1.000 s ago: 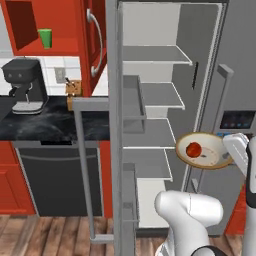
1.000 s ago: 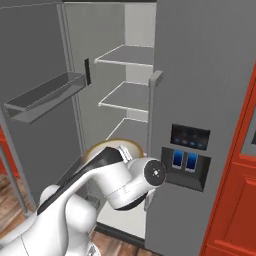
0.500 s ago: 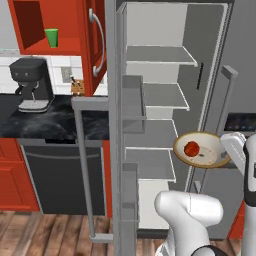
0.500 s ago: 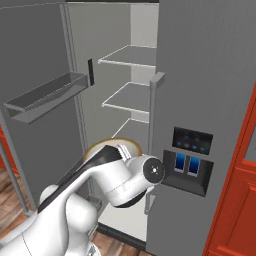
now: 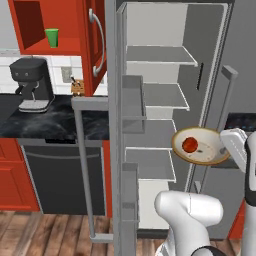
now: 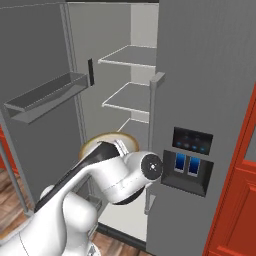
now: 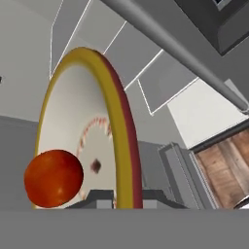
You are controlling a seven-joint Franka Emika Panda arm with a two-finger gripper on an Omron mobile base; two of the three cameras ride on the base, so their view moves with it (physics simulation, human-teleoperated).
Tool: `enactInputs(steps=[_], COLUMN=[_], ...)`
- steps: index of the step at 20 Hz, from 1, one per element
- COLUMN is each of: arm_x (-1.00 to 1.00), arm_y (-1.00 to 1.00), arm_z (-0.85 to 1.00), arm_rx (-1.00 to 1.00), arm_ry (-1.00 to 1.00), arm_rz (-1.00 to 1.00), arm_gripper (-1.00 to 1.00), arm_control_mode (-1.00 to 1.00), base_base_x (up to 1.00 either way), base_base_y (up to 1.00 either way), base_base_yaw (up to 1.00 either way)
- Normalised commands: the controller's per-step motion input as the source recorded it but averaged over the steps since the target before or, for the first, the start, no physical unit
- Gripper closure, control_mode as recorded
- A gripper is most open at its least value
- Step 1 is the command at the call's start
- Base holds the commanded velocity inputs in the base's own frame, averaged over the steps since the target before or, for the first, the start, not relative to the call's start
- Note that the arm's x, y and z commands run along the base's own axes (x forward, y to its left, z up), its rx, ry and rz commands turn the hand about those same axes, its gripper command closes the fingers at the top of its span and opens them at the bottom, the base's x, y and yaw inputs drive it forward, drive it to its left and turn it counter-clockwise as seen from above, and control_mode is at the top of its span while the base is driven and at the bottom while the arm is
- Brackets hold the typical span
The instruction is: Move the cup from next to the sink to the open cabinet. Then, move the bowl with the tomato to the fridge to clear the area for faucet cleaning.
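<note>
— Where are we holding the bowl [image 5: 202,146]?

— Our gripper [image 7: 125,198] is pinching its rim, jaws narrow; the tomato [image 5: 189,145] is sitting inside. We're hovering just before the open fridge [image 5: 165,65] shelves.

— And the cup [image 5: 51,37]?

— It's standing in the open cabinet [image 5: 30,22].

We find no text, label, brand, number or sign that can be read in any of these pictures. The dispenser panel [image 6: 189,161] on the fridge [image 6: 210,100] door carries a dark strip with a few faint light marks and two blue lit rectangles below it, but we cannot make out any letter or digit there. The coffee machine [image 5: 32,84] on the counter [image 5: 55,125] bears no lettering we can see, and the bowl [image 5: 200,146] shows only a plain pattern.
</note>
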Motion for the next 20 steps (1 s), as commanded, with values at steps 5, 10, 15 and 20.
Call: enactInputs(steps=[5,10,15,20], arm_x=[0.0,0.13,0.23,0.33], arm_y=[0.36,0.03,0.0,0.1], arm_z=[0.94,0.97,0.97,0.75], arm_rx=[0.0,0.01,0.04,0.07], arm_ry=[-0.1,0.0,0.02,0.03], arm_rz=[0.0,-0.05,-0.1,-0.17], arm_gripper=[1.0,1.0,1.0,1.0], arm_control_mode=[-1.0,-1.0,-1.0,-1.0], base_base_x=[0.0,0.0,0.0,0.0], base_base_y=[0.0,0.0,0.0,0.0], base_base_yaw=[0.0,0.0,0.0,0.0])
